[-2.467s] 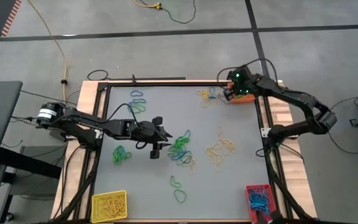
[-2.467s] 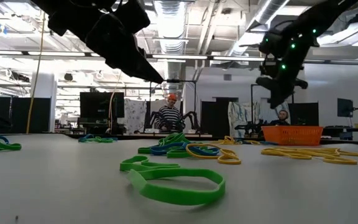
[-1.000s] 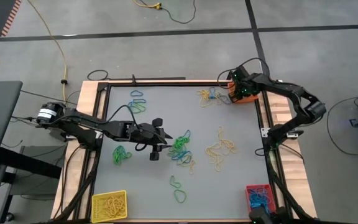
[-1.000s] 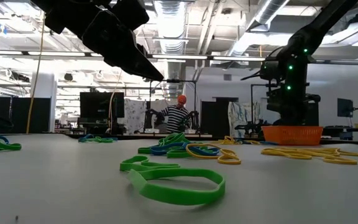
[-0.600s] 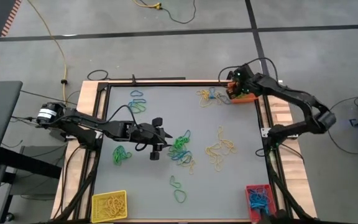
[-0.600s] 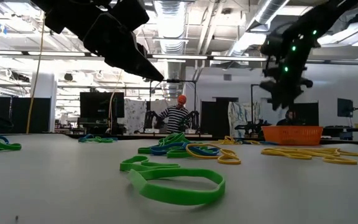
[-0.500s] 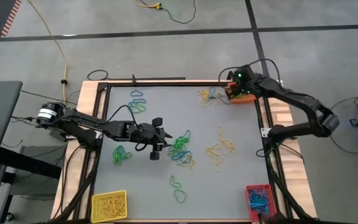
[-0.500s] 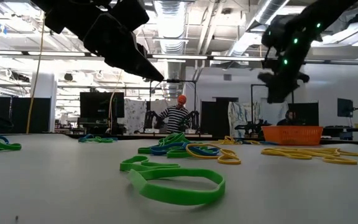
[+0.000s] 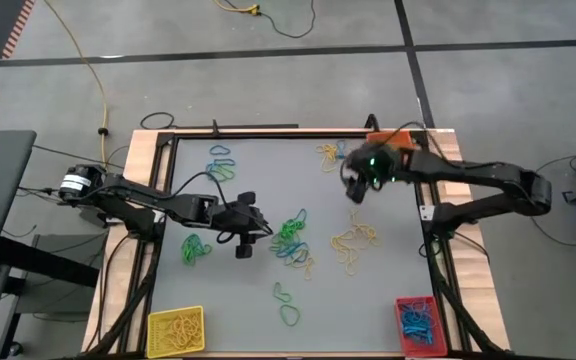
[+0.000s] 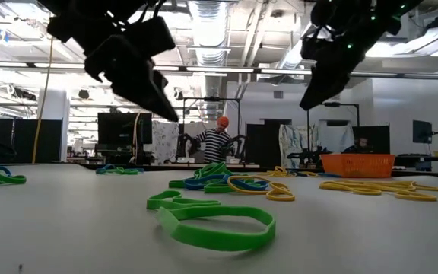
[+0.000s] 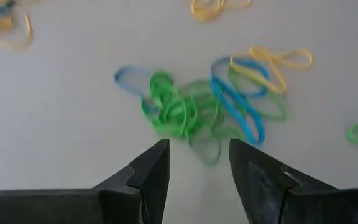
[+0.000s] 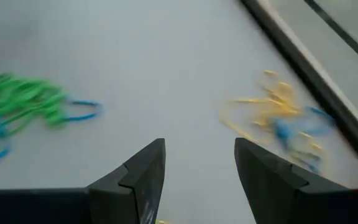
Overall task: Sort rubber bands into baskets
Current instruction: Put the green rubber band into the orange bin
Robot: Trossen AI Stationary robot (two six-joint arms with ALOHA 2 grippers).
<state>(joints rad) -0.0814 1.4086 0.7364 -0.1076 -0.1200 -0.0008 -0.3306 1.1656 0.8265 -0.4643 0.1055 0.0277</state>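
Since the earlier frames the right gripper (image 9: 354, 187) had swung away from the orange basket (image 9: 396, 147) at the tabletop's far right corner and out over the open mat toward the middle, while the left gripper (image 9: 244, 232) had shifted only slightly, hovering just beside the central tangle of green and blue rubber bands (image 9: 291, 237). Both pairs of jaws stood apart with nothing between them; the left wrist view showed that green and blue tangle (image 11: 194, 109) lying just ahead of the open fingers (image 11: 151, 168). The step in hand looked like a fresh pick after a drop-off at the orange basket. Loose bands remained scattered over the mat: a yellow cluster (image 9: 354, 240) toward the right edge, a green and blue group (image 9: 221, 163) near the far edge, more near the near edge. The yellow basket (image 9: 175, 329) at the near left corner and the red basket (image 9: 415, 319) at the near right corner already held bands. Next, each gripper probably needed to descend over a single band and close on it. No writing or brand could be read.
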